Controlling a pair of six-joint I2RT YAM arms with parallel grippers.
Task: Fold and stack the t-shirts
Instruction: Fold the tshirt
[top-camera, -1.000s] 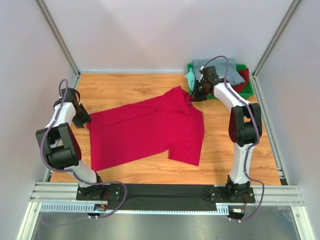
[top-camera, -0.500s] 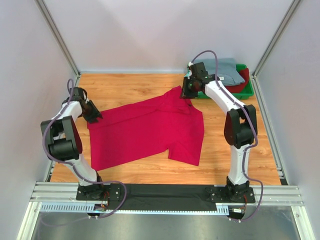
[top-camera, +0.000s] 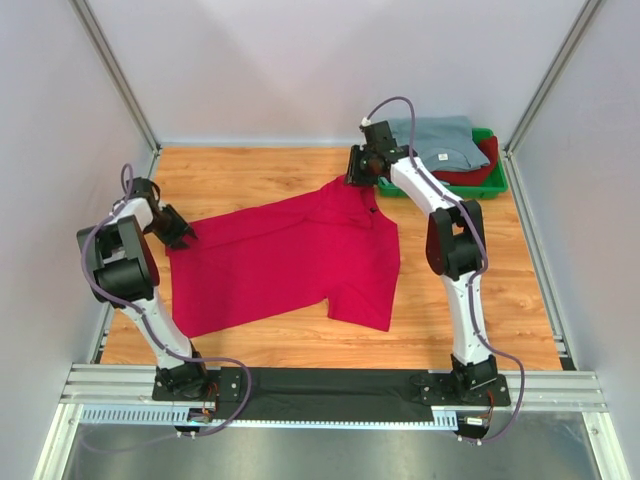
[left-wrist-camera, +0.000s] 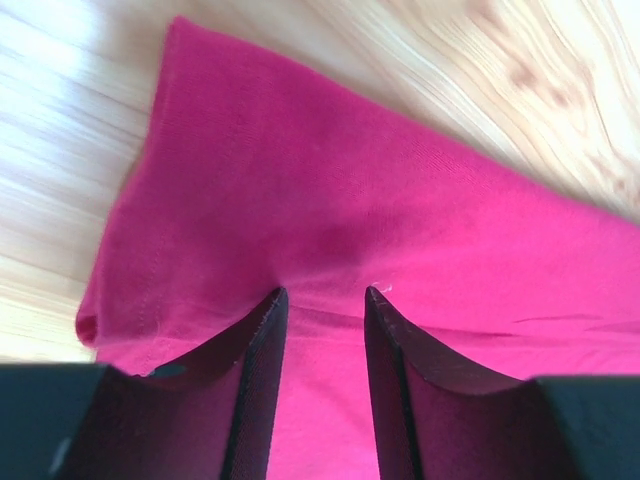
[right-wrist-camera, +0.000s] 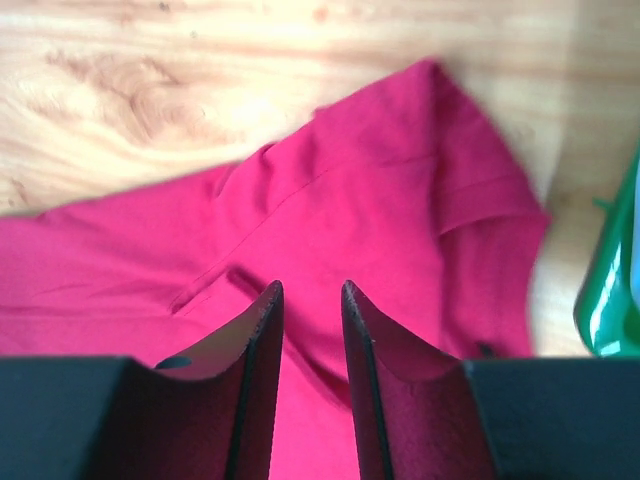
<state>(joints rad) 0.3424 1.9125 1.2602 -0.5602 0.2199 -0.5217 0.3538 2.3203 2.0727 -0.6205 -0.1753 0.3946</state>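
1. Lying flat mid-table: the crimson t-shirt (top-camera: 285, 255).
2. Left gripper (top-camera: 180, 232) at its 9 o'clock edge: jaws narrowly parted, tips on cloth; grip unclear.
3. Right gripper (top-camera: 358, 172) at 1 o'clock: jaws narrowly apart, holding nothing.

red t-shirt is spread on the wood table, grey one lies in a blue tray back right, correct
The tray is green, not blue; the top external view shows it. The rest holds: red t-shirt spread on the wood table, grey one in the tray.
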